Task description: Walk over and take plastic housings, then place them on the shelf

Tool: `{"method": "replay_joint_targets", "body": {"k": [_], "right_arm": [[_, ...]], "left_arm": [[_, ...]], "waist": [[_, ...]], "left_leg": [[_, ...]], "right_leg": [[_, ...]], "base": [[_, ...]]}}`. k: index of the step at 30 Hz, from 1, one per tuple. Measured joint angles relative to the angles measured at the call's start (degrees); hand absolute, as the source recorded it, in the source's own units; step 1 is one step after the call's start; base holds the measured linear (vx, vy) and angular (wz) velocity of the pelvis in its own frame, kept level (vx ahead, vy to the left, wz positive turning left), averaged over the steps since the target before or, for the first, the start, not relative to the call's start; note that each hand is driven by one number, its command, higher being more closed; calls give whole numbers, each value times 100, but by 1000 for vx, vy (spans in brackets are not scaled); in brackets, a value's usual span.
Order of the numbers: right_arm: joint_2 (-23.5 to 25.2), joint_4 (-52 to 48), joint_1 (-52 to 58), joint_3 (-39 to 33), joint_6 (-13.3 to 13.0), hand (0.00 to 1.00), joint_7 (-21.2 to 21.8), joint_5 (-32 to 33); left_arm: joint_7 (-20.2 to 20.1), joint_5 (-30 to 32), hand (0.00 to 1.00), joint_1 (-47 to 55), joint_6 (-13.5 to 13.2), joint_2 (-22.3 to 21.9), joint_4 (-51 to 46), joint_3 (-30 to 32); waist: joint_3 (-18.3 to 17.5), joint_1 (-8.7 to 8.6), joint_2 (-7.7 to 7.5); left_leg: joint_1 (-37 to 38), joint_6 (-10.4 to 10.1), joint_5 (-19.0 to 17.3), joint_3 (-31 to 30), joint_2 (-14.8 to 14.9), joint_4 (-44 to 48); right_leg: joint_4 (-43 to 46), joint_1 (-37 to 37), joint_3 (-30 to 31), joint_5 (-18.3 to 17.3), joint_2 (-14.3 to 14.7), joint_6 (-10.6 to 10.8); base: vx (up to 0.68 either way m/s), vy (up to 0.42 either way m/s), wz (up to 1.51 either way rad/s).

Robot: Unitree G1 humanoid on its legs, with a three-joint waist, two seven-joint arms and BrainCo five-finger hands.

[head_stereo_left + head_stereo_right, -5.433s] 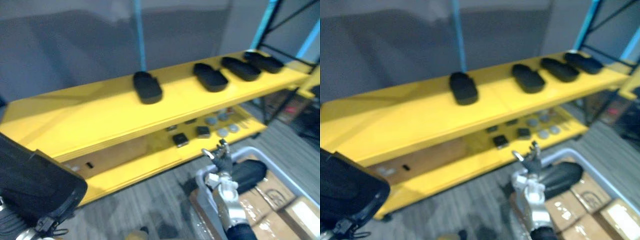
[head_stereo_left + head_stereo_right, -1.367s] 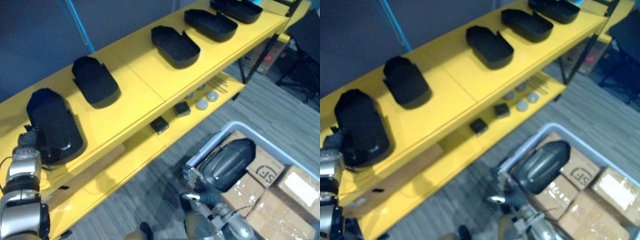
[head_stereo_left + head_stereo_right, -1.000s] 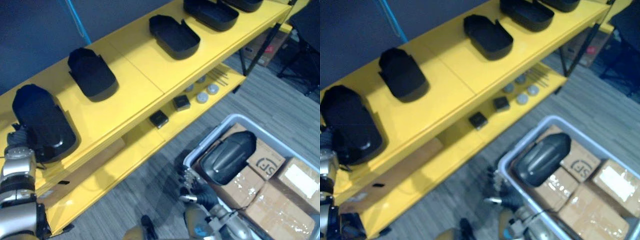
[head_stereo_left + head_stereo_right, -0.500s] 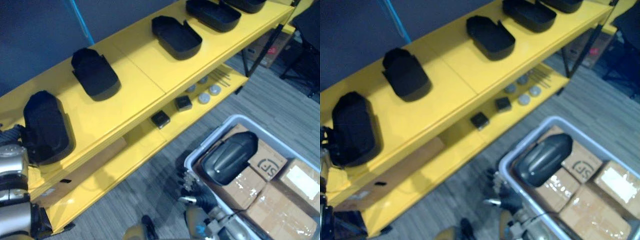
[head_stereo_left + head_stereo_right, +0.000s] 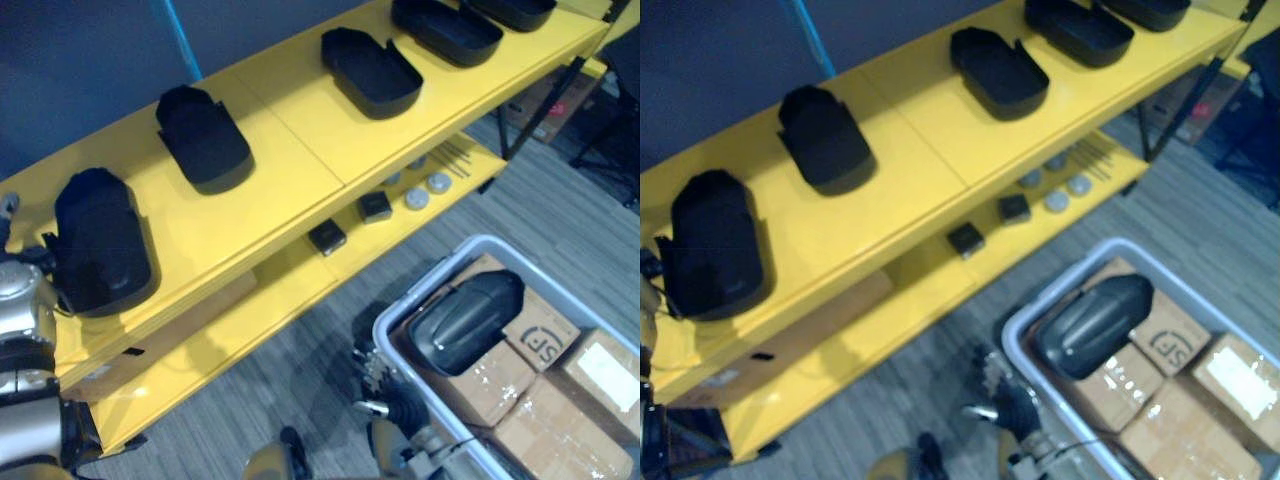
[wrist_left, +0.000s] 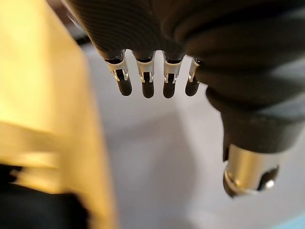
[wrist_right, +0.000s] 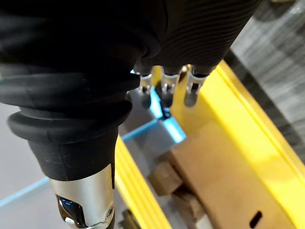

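Five housings in a row on the shelf, one more waiting in the bin

The leftmost housing [image 5: 100,240] lies flat on the yellow shelf [image 5: 290,150], spaced a little from its neighbour, apparently to keep the row tidy. The left hand [image 5: 20,300] hangs just beside it, fingers straight and empty. The right hand [image 5: 390,405] hangs low by the bin [image 5: 425,278], fingers relaxed, near the spare housing [image 5: 462,320].

Bare shelf [image 5: 290,125] lies open between the well-spaced black housings [image 5: 205,140].

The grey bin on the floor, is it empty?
No, a dark plastic housing lies on cardboard boxes inside the grey bin.
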Motion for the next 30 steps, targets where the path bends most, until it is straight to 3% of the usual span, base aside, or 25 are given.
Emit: {"method": "replay_joint_targets", "body": {"k": [2,3,5,6,8,9,13,16,19,25,30], "right_arm": [[64,32,25,-35,-133,0,0,-22],[110,57,58,-65,-216,0,-14,-27],[177,72,97,-165,-286,0,-90,-30],[283,134,97,-240,-376,0,-188,-31],[368,176,62,-290,-436,0,-375,-43],[436,211,0,-390,-450,0,-695,-245],[562,318,-213,-632,-457,0,-1519,-489],[627,346,-208,-969,-456,0,-1764,-488],[670,365,-184,-1119,-456,0,-1737,-486],[678,397,-109,-1308,-456,0,-1565,-483],[667,485,-124,-1388,-457,0,-1568,-477]], "left_arm": [[-48,-31,0,446,-369,-212,-847,16],[-116,-26,0,772,-506,-573,-1488,60],[-129,46,0,1266,-567,-1148,-2297,75],[-158,51,100,1767,-572,-1727,-2876,73],[-149,81,100,2193,-566,-2249,-3290,72],[-89,278,100,2575,-559,-2676,-3660,71],[-39,808,100,3539,-500,-3394,-4487,21],[-252,946,100,4314,-392,-3922,-4863,-10],[-514,946,100,4467,-341,-3988,-4895,-13],[-1585,899,100,4558,-177,-4018,-4945,0],[-2462,647,100,4519,298,-3911,-4820,-43]], "waist": [[-53,39,8],[-203,116,31],[-319,169,35],[-449,207,37],[-562,299,34],[-675,398,33],[-798,593,78],[-997,761,186],[-1014,751,161],[-1197,760,-20],[-1320,737,-9]], "left_leg": [[112,-7,7,-39,-5,-96],[106,-17,20,-64,-14,-159],[219,-25,62,-169,-50,-310],[322,-39,89,-294,-84,-425],[401,-43,126,-395,-92,-531],[414,-47,161,-539,-107,-595],[589,-36,213,-695,-156,-748],[614,1,244,-726,-197,-804],[681,-5,320,-829,-249,-911],[673,-14,395,-858,-278,-1102],[677,-70,492,-798,-275,-1177]], "right_leg": [[-198,184,-42,42,-6,4],[-328,232,-102,90,2,3],[-504,419,-210,119,-2,6],[-634,598,-379,122,-10,2],[-733,741,-535,121,-15,0],[-778,807,-677,118,-21,-5],[-840,1044,-948,93,-65,-41],[-844,1071,-992,87,-128,-45],[-846,1145,-1139,54,-175,-44],[-898,1120,-1258,-33,-190,-38],[-848,1009,-1245,18,-183,-20]], "base": [[86,6,8],[113,-10,16],[141,-19,31],[152,-13,38],[126,-21,41],[93,-25,43],[39,-4,28],[-1,19,8],[-50,-11,15],[-55,-26,7],[51,-8,-4]]}}
